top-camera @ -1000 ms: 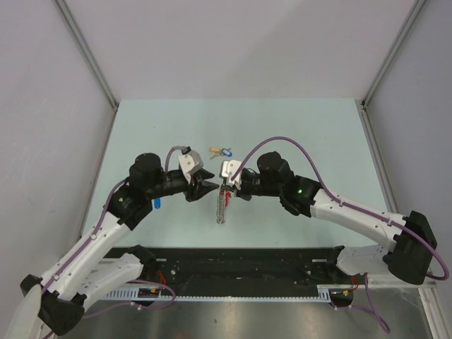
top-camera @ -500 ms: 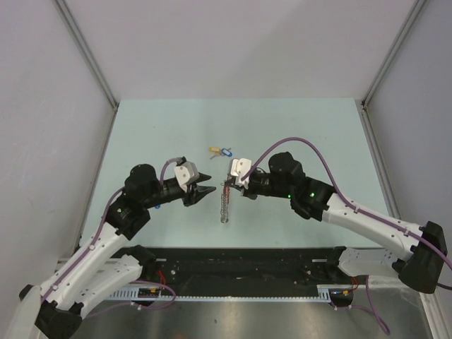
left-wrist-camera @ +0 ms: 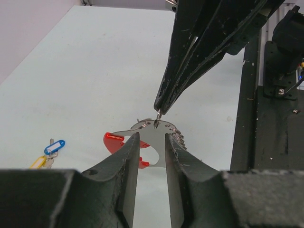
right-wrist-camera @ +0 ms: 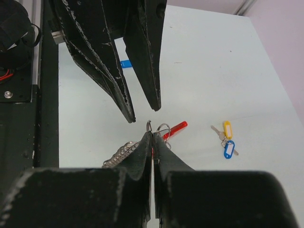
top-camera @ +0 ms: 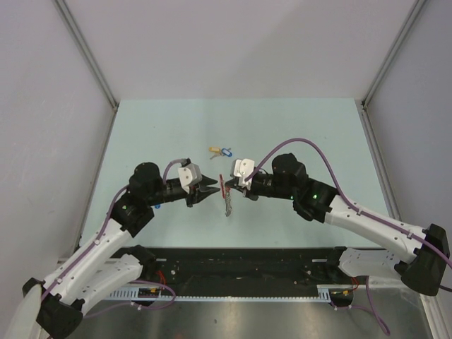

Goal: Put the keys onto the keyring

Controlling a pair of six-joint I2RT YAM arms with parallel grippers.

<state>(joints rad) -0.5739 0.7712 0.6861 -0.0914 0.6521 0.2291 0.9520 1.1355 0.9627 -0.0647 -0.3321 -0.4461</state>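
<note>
The keyring [top-camera: 226, 199], a silvery chain with a red tag [left-wrist-camera: 113, 141], hangs well above the table. My right gripper [top-camera: 230, 186] is shut on its ring [right-wrist-camera: 150, 126]. In the right wrist view the red tag [right-wrist-camera: 174, 129] and chain [right-wrist-camera: 119, 153] show beyond the shut fingertips [right-wrist-camera: 147, 138]. My left gripper [top-camera: 210, 189] faces it from the left, open, its fingers [left-wrist-camera: 129, 153] just short of the keyring [left-wrist-camera: 152, 137]. The keys [top-camera: 221, 150], one with a yellow cap [right-wrist-camera: 227, 129] and one with a blue cap [right-wrist-camera: 229, 149], lie together on the table farther back.
A small blue piece [top-camera: 157, 205] lies on the table beside the left arm and also shows in the right wrist view [right-wrist-camera: 126, 64]. A black rail [top-camera: 240, 263] runs along the near edge. Grey walls enclose the pale green table [top-camera: 304, 134].
The left gripper stayed beside the keyring and closed a little. The right gripper rose a little, still shut on the keyring.
</note>
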